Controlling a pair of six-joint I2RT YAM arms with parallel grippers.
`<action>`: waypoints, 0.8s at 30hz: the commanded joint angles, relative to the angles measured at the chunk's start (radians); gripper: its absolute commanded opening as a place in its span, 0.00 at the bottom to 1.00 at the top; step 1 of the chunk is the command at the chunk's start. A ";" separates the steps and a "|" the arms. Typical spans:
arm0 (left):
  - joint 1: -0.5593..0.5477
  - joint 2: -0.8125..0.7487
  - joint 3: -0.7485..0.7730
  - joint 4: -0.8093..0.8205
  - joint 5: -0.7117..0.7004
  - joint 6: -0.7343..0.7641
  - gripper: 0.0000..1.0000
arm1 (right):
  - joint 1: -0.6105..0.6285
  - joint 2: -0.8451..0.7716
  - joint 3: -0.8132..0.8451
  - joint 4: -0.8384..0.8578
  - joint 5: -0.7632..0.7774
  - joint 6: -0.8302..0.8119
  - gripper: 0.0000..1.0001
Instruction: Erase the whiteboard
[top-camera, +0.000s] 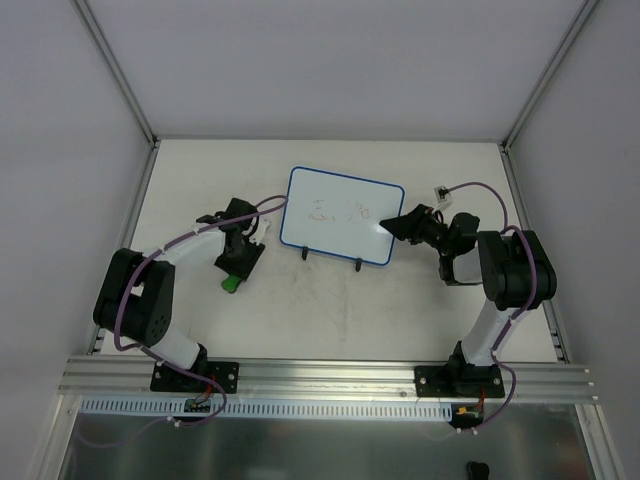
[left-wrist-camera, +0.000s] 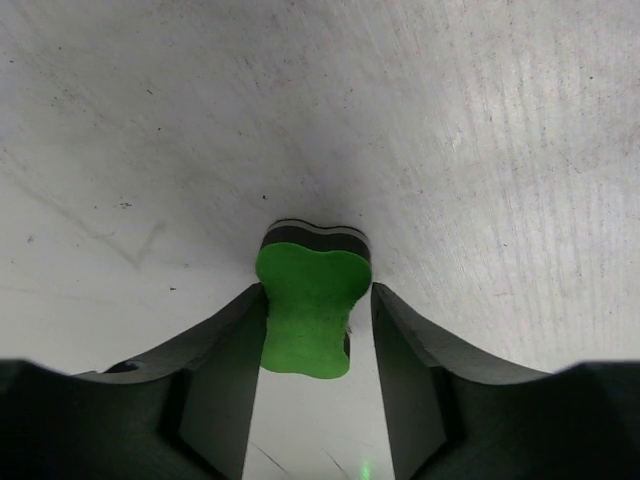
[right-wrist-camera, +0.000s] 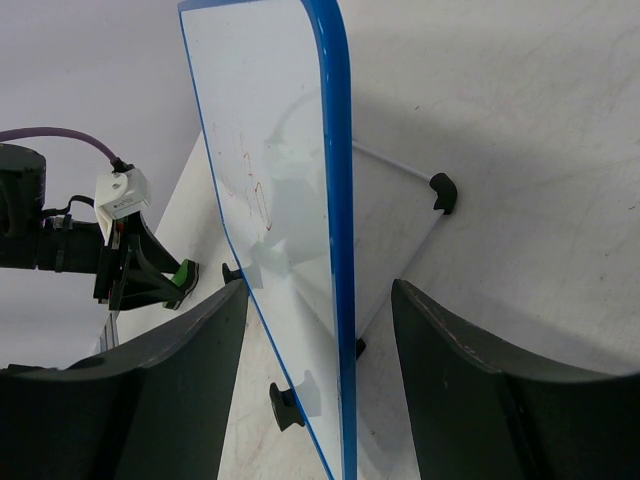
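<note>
- Whiteboard (top-camera: 340, 215): white face, smooth and glossy, showing pale reflections; faint red marks sit on the sheen.
- Rim (right-wrist-camera: 341, 200) of the whiteboard: blue, smooth, plastic-looking, with a soft shine.
- Feet (right-wrist-camera: 443, 192) under the whiteboard: black, matt, rubbery-looking.
- Table (top-camera: 330, 310) under the whiteboard: off-white, matt, finely scratched and speckled.
- Eraser (left-wrist-camera: 308, 310), left of the whiteboard: green top, matt and foam-like, over a black layer with a thin pale band.
- Left fingers (left-wrist-camera: 220, 380) and right fingers (right-wrist-camera: 470, 400): dark, matt, plastic-looking, smooth.
- Rail (top-camera: 330, 375), nearer than the whiteboard: bare metal, brushed, dull silver.
- Cable (right-wrist-camera: 55, 133), left of the whiteboard: purple, smooth sheath.
</note>
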 joint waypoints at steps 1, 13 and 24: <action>-0.007 0.012 0.018 -0.015 0.029 0.021 0.44 | 0.008 -0.015 0.021 0.242 -0.004 -0.003 0.63; -0.005 0.027 0.076 -0.027 0.027 -0.036 0.00 | 0.007 -0.022 0.020 0.242 -0.009 -0.005 0.63; 0.053 0.144 0.205 -0.023 0.207 -0.194 0.00 | 0.002 -0.012 0.040 0.242 -0.032 0.017 0.63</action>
